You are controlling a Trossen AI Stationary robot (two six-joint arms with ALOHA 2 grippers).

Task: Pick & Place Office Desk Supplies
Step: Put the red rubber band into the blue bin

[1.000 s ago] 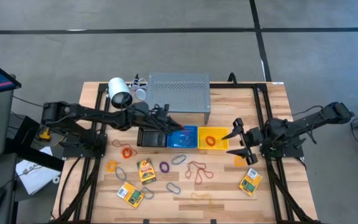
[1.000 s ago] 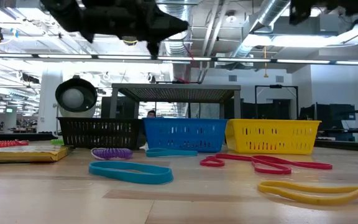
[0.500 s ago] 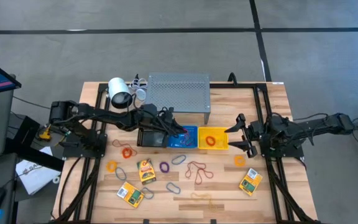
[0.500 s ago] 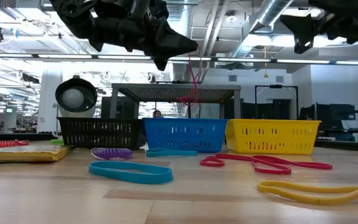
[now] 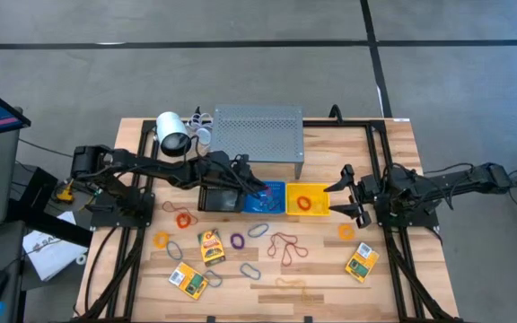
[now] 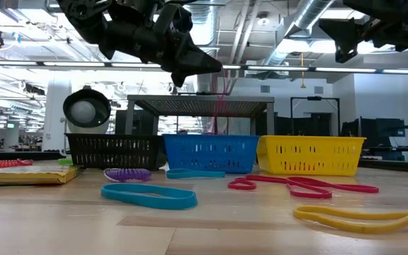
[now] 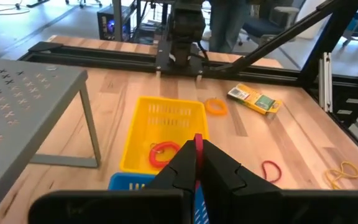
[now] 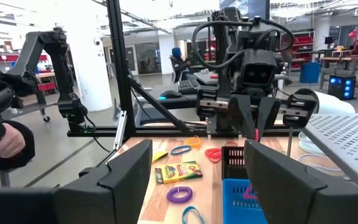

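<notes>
My left gripper is shut on a thin red band loop over the blue basket, which stands between a black basket and a yellow basket. The yellow basket holds a red band. My right gripper stands open near the table's right side, right of the yellow basket, with nothing between its fingers. Loose bands and crayon packs lie flat on the near half of the table. My left gripper pinches the red band's upper end between its two fingertips. The fingers slant slightly down, coming from the table's left. The band hangs slack below the tips, down behind the blue basket's rim; its lower end is hidden by the basket.
A grey perforated shelf stands behind the baskets, and a white lamp-like cylinder lies left of it. Two more crayon packs lie near the front. A person's hand shows beyond the table.
My left gripper has sunk a little over the blue basket and tipped its fingers further down; the red band now hangs down to the basket. My right arm has folded back toward the table's right edge and come lower, its gripper still open.
</notes>
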